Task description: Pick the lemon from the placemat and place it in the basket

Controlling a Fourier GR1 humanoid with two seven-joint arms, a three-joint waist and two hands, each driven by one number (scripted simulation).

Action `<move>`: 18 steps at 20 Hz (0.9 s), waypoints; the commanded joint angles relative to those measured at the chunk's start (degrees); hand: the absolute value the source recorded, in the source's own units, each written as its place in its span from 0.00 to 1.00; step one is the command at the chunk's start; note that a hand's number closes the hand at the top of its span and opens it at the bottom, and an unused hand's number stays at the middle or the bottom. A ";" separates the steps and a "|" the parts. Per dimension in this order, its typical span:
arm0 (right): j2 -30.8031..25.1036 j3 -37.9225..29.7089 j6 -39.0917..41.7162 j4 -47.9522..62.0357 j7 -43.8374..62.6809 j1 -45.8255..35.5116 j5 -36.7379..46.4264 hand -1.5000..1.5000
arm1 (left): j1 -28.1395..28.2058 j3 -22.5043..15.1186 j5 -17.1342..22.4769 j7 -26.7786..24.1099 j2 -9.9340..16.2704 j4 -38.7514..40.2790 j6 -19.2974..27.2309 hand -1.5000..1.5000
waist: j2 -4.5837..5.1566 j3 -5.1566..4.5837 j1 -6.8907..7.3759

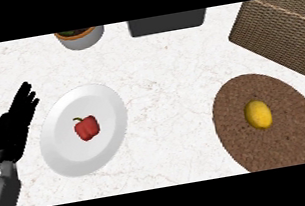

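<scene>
the lemon (258, 114) is seen lying on the round brown placemat (296, 136) at the near right, with the woven basket (290, 34) beyond it at the far right. the left hand (6, 127) is held spread and resting at the left edge, beside the white plate (104, 105); the right hand is not shown. the lemon is judged light, stiff, smooth and prone to rolling, best taken across its narrow middle.
</scene>
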 commanded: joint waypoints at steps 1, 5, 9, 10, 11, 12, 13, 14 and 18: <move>5.21 -6.38 0.87 -1.68 -10.04 9.85 5.94 0.00 | 2.41 -0.40 -1.53 -2.23 -1.77 0.03 -0.11 0.50 | 0.14 0.09 0.17; 12.31 -4.78 -0.28 -3.02 -17.98 15.67 16.35 0.00 | 2.73 1.74 0.16 1.10 -0.21 -3.91 -2.22 0.50 | 0.21 0.10 0.91; 18.09 1.27 -5.76 -4.79 -22.48 15.96 26.22 0.00 | -0.88 2.35 -1.85 2.57 -0.87 -1.90 -2.35 0.50 | 0.27 0.05 1.06; 17.35 -2.33 -4.33 -3.37 -29.69 20.60 27.32 0.00 | -0.69 1.73 -3.30 2.47 -2.02 -1.72 -1.00 0.50 | 0.23 0.06 0.71; 20.62 4.20 -8.84 -0.85 -28.20 17.17 32.61 0.00 | -0.80 1.88 -2.43 0.22 -2.34 0.86 -3.29 0.50 | 0.39 0.05 1.18; 21.34 4.63 -11.01 1.99 -31.22 16.83 34.96 0.00 | -1.81 2.22 -2.44 2.98 -1.94 -1.56 -2.12 0.50 | 0.36 0.07 1.33; 23.56 7.56 -13.28 0.26 -29.52 16.51 36.76 0.00 | -4.28 3.61 -1.98 2.68 -0.89 2.00 -3.98 0.50 | 0.38 0.03 1.09; 22.49 3.45 -12.53 1.98 -36.00 21.24 35.63 0.00 | -1.47 1.75 -4.61 0.07 -3.94 1.41 -1.68 0.50 | 0.28 0.04 0.76; 26.39 6.41 -17.82 12.72 -38.52 13.68 37.51 0.00 | -2.88 4.75 -2.19 3.52 -1.35 0.69 -5.06 0.50 | 0.34 0.03 1.22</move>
